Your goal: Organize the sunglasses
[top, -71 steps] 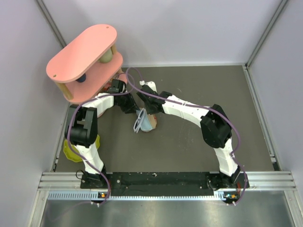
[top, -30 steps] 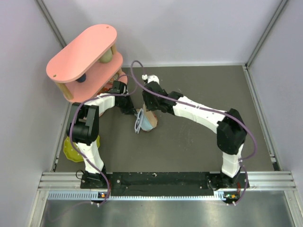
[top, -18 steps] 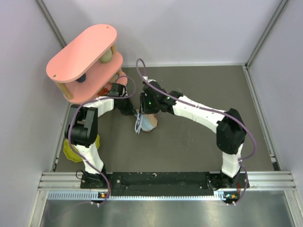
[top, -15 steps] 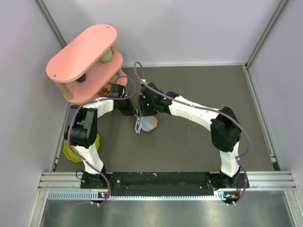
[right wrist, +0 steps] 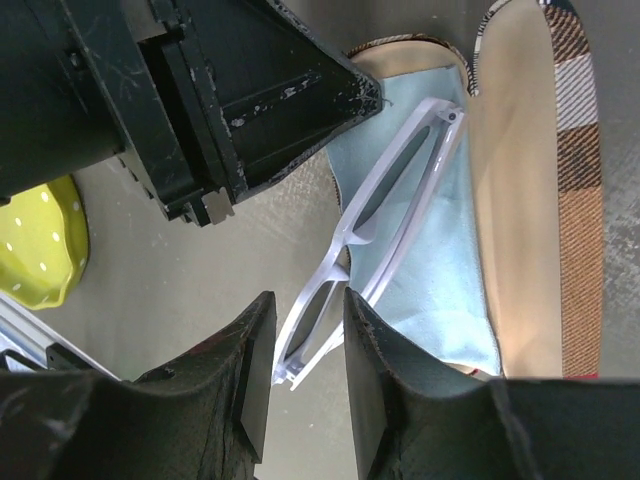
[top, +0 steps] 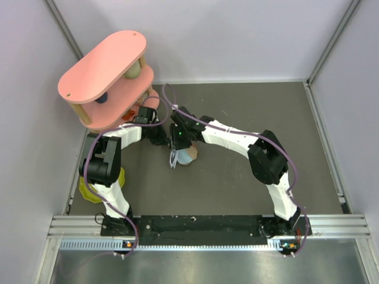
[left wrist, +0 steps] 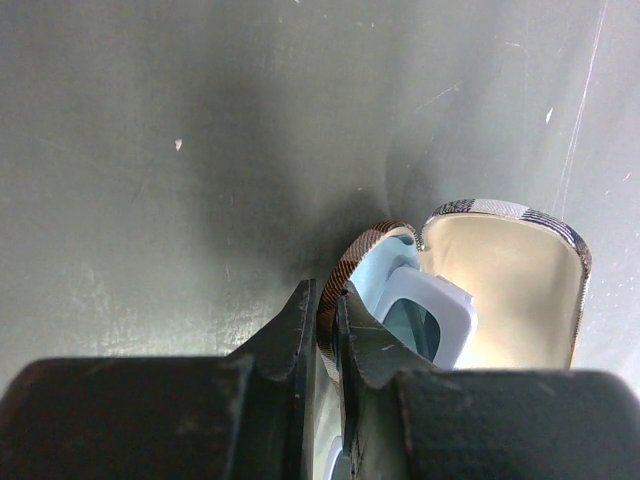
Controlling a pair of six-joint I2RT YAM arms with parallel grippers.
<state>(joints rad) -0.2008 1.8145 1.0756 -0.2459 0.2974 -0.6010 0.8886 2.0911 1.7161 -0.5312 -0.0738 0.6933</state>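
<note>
The left jaws are pinching the rim of the open plaid case (left wrist: 500, 270) and holding it steady. The sunglasses (right wrist: 352, 243) are lying on the blue cloth (right wrist: 430, 270) inside the case, with one end poking out between the right jaws. Those jaws are sitting a little apart on both sides of it, and I cannot tell if they are squeezing. I think they should be gripping softly and sliding the sunglasses flat inside

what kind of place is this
Probably a robot lab test cell: a dark table boxed in by plain pale walls, two robot arms bolted to an aluminium rail, and a staged pink shelf.
</note>
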